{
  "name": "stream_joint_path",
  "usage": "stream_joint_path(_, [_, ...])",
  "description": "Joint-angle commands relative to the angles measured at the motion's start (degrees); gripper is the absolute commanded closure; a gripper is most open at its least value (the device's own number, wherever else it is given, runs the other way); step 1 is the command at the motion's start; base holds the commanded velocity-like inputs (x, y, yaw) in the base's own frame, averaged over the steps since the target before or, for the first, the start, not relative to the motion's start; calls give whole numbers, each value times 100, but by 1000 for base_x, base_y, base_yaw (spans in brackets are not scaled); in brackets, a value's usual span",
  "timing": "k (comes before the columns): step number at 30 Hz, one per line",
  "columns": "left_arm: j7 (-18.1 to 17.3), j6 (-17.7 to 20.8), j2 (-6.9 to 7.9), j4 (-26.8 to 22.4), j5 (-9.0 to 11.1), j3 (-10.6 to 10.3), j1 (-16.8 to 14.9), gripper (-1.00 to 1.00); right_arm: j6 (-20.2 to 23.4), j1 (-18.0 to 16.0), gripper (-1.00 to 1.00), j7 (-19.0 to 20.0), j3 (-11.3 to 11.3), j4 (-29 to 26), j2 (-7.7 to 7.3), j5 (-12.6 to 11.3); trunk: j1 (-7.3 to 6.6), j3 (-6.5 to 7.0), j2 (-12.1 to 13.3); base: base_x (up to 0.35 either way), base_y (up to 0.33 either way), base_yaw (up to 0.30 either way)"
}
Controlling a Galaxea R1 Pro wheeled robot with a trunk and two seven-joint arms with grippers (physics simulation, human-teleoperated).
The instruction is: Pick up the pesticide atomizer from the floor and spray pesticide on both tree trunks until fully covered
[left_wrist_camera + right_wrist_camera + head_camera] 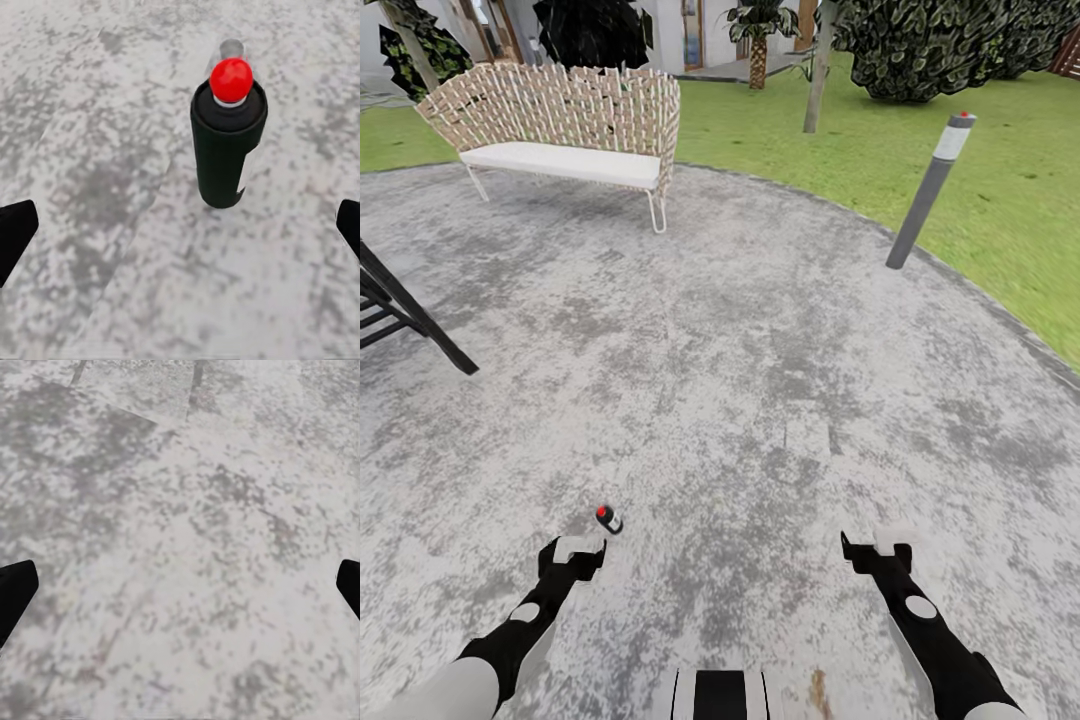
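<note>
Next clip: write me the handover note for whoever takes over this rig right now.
Left gripper: open, empty, just short of the pesticide atomizer, which lies on the paved floor ahead of it.
Right gripper: open, empty, over bare paving.
Done: approach to the atomizer.
Left: grasp it, then spray both tree trunks; one smooth trunk stands on the grass beyond the bollard light.
</note>
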Motion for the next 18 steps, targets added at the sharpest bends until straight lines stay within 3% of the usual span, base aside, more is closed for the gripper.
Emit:
stream_joint_path(1, [4,-18,5,5,9,-31,-3,-100,-16,-2,-100,-16,3,-2,-3,4,2,-4,-1,311,0,0])
stream_joint_path(5, [6,-16,6,5,9,-31,-2,-100,-12,-2,-100,-17,3,-18,-4,4,2,-4,-1,280,0,0])
stream_joint_path(10, [6,-23,2,5,1,-31,-2,-100,-15,-2,-100,-17,2,-23,-10,3,2,-4,-1,53,-16,0])
stream_joint_path(18, [6,-21,-11,5,1,-31,-2,-100,-16,-2,-100,-17,3,-18,-11,4,2,-4,-1,55,-144,0])
